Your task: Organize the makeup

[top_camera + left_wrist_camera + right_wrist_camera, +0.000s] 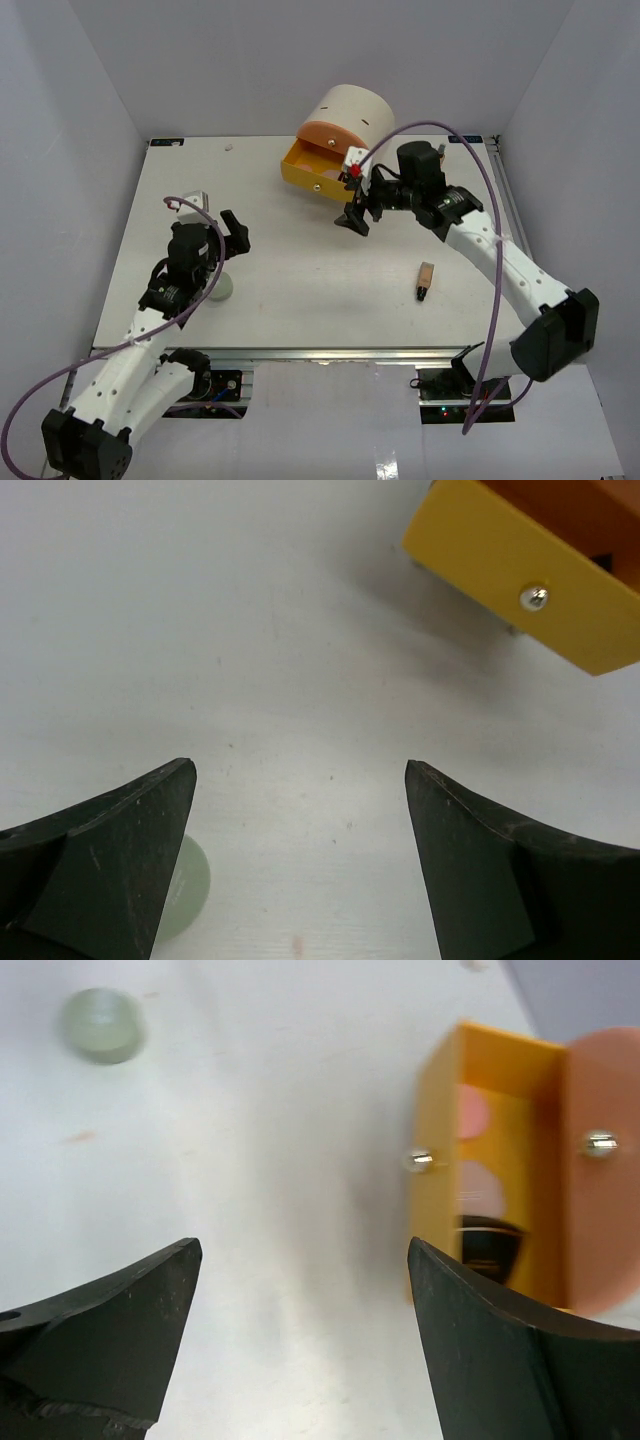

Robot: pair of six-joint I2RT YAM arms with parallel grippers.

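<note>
Your left jaws stand wide with nothing between them, hanging over the desk [300,300] just beyond the pale green cylinder [222,287], which sits beside that arm. Your right jaws are also wide and empty, in front of the yellow drawer [300,175] that stands open from the cream drum [350,110]. In that drawer you can see pink pieces [472,1115] and a black one [490,1245]. One tan black-capped bottle [425,280] lies on the desk near the right arm
</note>
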